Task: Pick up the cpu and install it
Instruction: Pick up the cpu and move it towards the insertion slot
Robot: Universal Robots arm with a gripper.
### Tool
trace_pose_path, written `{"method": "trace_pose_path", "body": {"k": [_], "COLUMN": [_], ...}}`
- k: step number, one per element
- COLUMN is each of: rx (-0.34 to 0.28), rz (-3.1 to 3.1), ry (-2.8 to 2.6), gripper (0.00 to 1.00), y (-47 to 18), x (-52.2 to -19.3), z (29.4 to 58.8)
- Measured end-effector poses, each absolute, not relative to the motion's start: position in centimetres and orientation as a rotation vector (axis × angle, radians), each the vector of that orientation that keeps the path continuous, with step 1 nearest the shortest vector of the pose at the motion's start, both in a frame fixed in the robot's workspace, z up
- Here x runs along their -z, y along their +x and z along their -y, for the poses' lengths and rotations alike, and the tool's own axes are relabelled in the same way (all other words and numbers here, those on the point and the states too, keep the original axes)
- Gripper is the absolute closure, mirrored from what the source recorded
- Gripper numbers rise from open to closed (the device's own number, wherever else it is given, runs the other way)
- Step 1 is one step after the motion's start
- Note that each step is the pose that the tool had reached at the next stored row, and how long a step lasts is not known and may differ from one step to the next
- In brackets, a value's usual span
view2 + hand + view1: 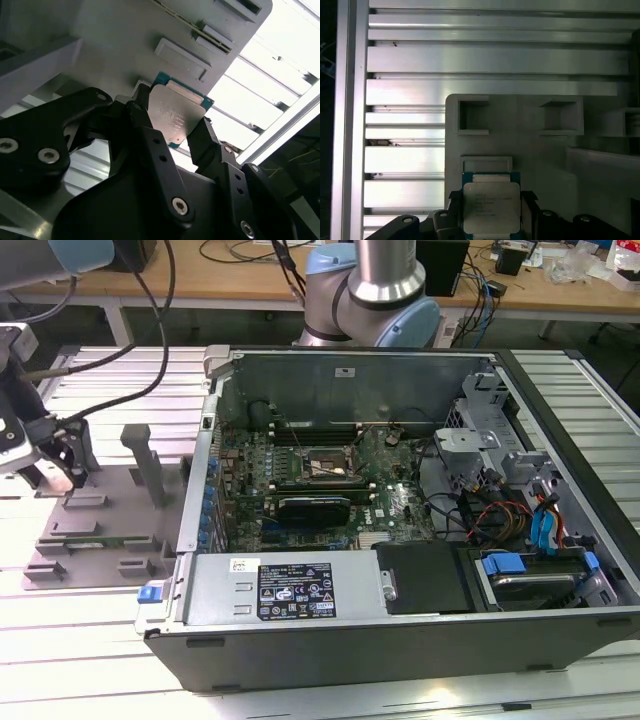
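A black two-fingered gripper (173, 112) is clamped on the small square cpu with a silvery metal top (491, 207), pinching two opposite edges just over the grey plastic tray (100, 540). The black square motherboard socket (322, 466) lies well apart, toward the exterior view's right.

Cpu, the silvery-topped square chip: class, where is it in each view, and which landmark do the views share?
Exterior view: too small to tell; the black claw stands at the grey plastic tray, at the exterior view's left.
First wrist view: silvery-topped square cpu clamped in the claw.
Second wrist view: cpu likewise clamped, tray behind.
Shared landmark: the tray.
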State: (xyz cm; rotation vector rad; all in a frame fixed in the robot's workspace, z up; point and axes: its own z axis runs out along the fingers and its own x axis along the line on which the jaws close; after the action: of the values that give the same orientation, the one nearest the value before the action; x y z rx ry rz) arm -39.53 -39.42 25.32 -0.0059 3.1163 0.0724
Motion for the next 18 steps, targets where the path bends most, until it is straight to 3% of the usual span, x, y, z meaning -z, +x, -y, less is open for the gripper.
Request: {"method": "trace_pose_path", "body": {"k": [18], "rx": [-0.073], "rz": [-3.116], "ry": [-0.006], "gripper": [0.45], "y": [-39.5], "x": [-29.5], "z": [39.2]}}
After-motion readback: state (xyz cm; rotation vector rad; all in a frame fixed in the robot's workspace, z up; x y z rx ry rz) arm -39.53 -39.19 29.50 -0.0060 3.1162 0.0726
